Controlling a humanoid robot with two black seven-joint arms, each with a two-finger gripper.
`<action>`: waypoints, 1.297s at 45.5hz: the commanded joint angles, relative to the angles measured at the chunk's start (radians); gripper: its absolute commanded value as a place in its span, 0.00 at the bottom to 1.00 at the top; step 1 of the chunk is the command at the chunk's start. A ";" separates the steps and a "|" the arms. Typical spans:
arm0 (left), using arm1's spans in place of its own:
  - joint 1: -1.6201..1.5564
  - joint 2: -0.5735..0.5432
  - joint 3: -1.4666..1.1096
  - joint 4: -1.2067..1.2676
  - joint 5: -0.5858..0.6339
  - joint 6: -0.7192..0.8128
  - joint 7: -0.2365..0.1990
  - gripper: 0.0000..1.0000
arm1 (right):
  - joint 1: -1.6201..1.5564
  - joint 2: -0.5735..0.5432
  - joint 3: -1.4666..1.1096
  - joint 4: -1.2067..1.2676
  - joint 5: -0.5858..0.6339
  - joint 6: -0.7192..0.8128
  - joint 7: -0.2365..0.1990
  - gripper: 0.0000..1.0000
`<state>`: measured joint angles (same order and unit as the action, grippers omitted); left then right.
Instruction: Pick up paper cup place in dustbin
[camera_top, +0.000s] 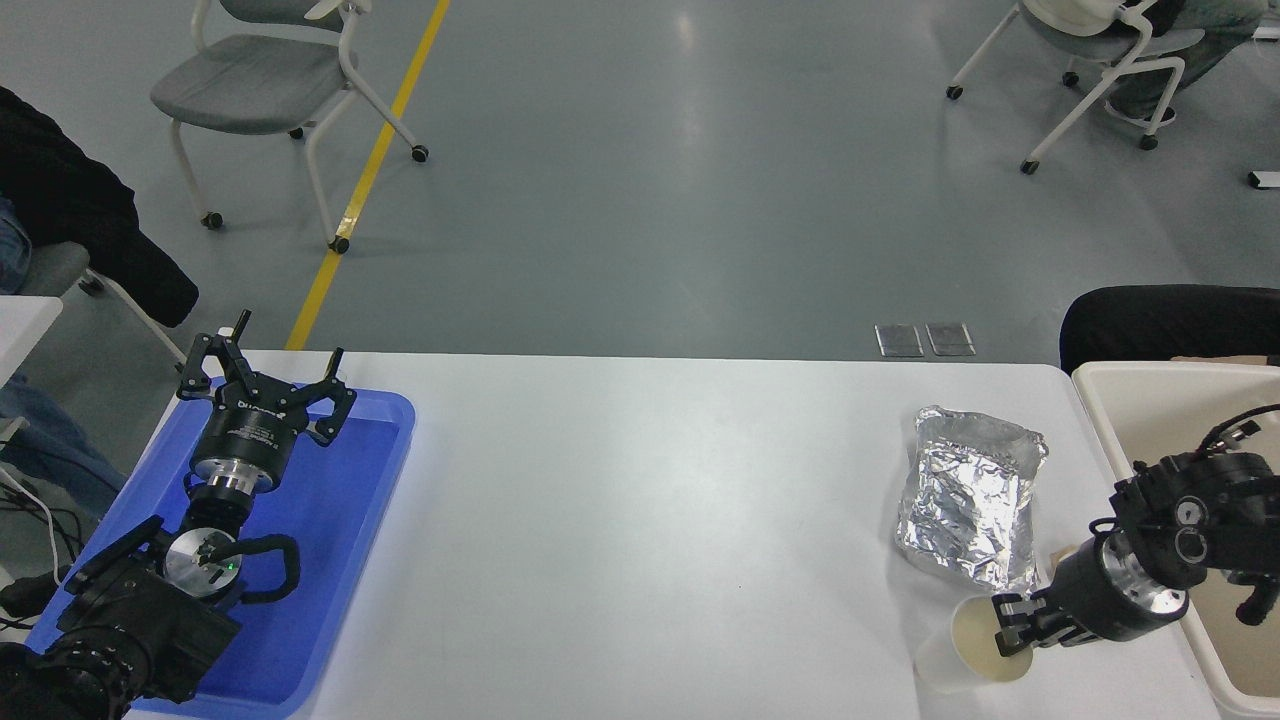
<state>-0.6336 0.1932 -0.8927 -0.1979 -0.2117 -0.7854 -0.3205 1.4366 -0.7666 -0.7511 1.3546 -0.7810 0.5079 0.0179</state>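
Observation:
The small white paper cup is at the table's near right, tilted, its cream inside facing up and right. My right gripper comes in from the right and is shut on the cup's right rim. The beige dustbin stands at the right edge, beneath this arm. My left gripper is parked open over the blue tray at the lower left.
A crumpled silver foil packet lies just behind the cup. A bit of a tan lump shows beside the right wrist. The flat blue tray is at the left. A black rounded shape is behind the dustbin.

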 joint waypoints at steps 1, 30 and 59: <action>0.000 0.000 0.000 0.000 0.000 0.000 0.000 1.00 | 0.322 -0.033 -0.204 0.118 0.064 0.058 -0.001 0.00; 0.002 0.002 0.000 0.000 0.000 0.000 0.000 1.00 | 1.125 0.170 -0.539 0.291 0.290 0.277 -0.006 0.00; 0.002 0.003 -0.002 0.000 0.000 0.000 -0.002 1.00 | 1.047 0.001 -0.677 0.089 0.042 0.277 0.002 0.00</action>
<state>-0.6320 0.1960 -0.8929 -0.1969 -0.2116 -0.7854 -0.3222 2.5473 -0.6458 -1.3917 1.5740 -0.5794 0.7833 0.0162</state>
